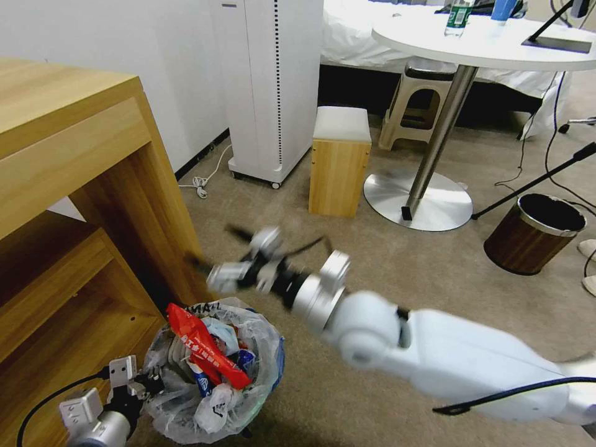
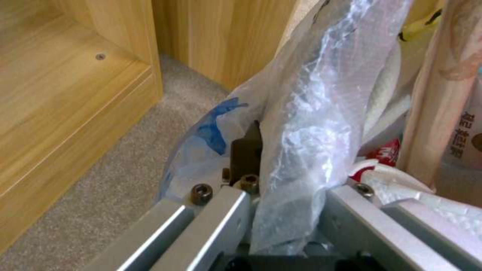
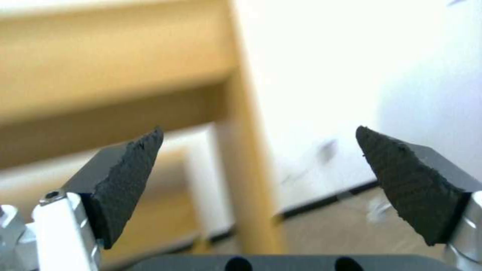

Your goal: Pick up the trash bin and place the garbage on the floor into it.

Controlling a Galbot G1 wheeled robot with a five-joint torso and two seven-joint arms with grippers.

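The trash bin, lined with a crinkled clear bag, sits low at my left beside the wooden desk. It holds garbage: a red wrapper, crumpled white paper and a blue-white scrap. My left gripper is shut on the bin's near rim; in the left wrist view the left gripper pinches the bag between its fingers. My right gripper hovers above the bin near the desk leg. In the right wrist view the right gripper is open with nothing between its pads. The beige floor around the bin shows no litter.
The wooden desk with its lower shelf stands close on the left. A small wooden stool, a round table's metal base, a brown cylindrical bin and a white appliance stand farther off. Cables trail at right.
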